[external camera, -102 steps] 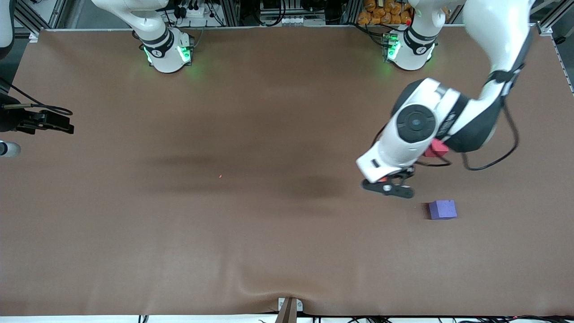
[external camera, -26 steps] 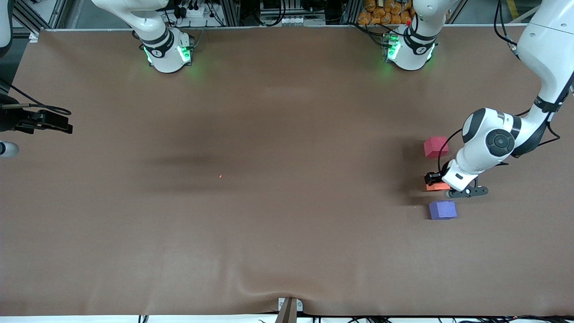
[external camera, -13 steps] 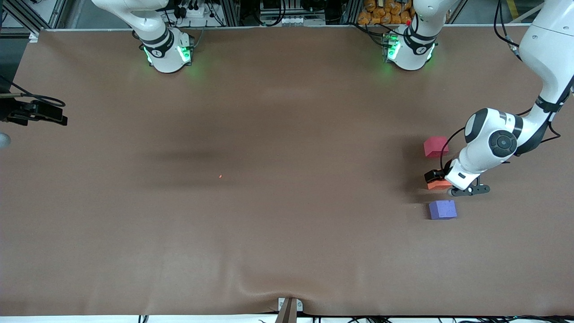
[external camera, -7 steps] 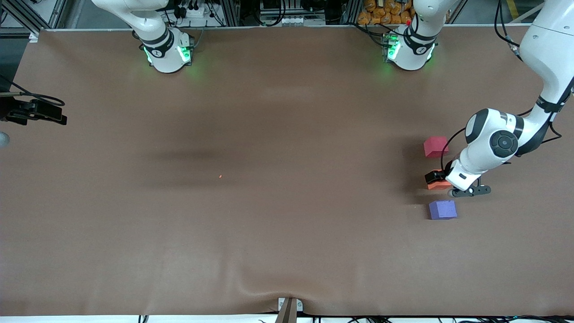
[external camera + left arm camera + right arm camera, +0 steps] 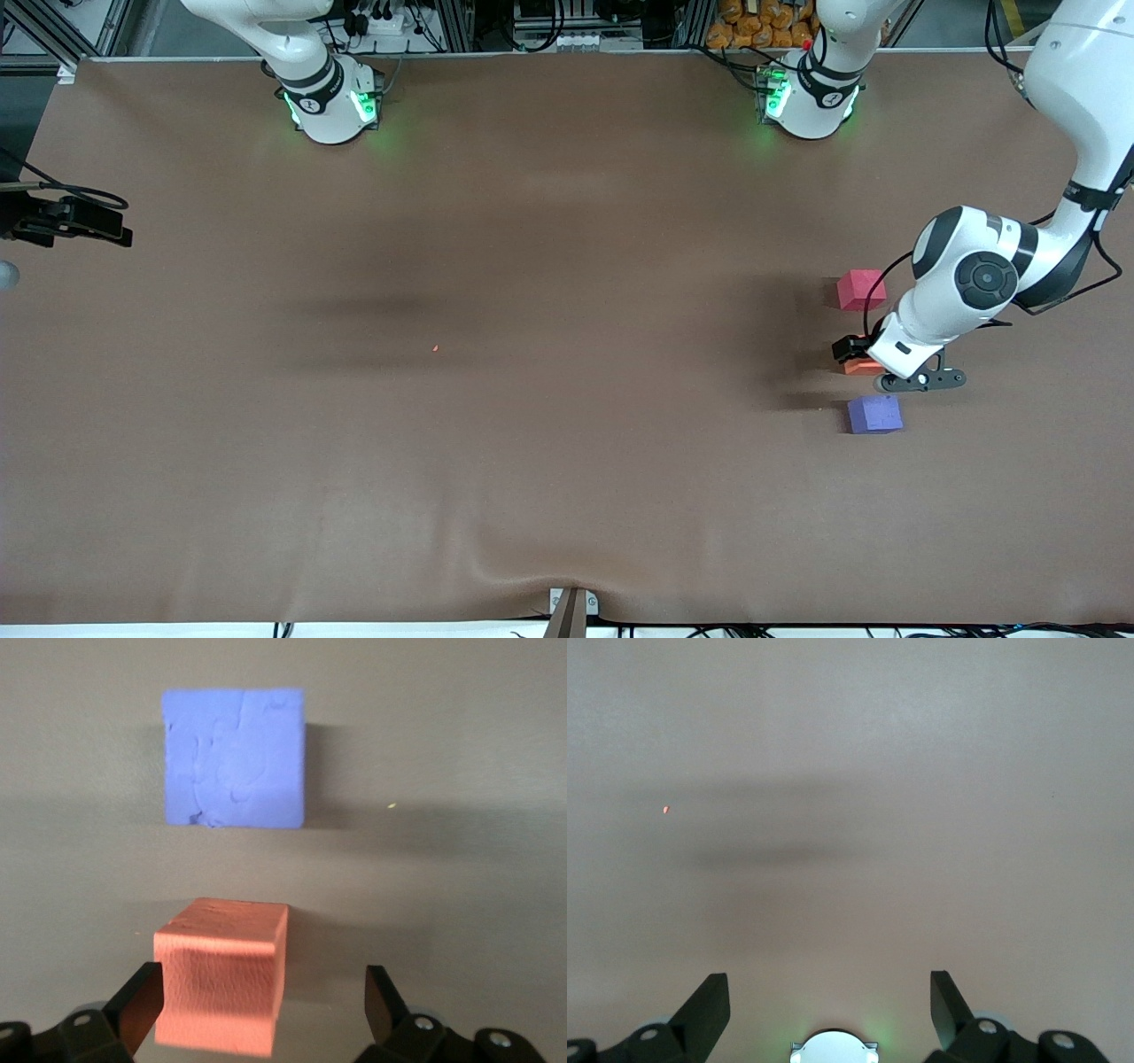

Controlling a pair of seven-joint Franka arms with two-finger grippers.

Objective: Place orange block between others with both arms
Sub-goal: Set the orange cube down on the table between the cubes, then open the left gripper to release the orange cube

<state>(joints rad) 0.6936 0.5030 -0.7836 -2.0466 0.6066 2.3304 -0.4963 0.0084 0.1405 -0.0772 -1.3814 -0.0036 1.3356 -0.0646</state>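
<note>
On the brown worktop we see the orange block lying between the red cube and the purple cube. Our left gripper hangs over the orange block, fingers spread. Our right gripper waits at the right arm's end, fingers spread.

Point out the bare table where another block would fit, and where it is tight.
Free: the brown table from the right arm's end to its middle, bare apart from a red speck. Crowded: the left arm's end, where pinkish-red cube, orange block and purple-blue cube line up.
</note>
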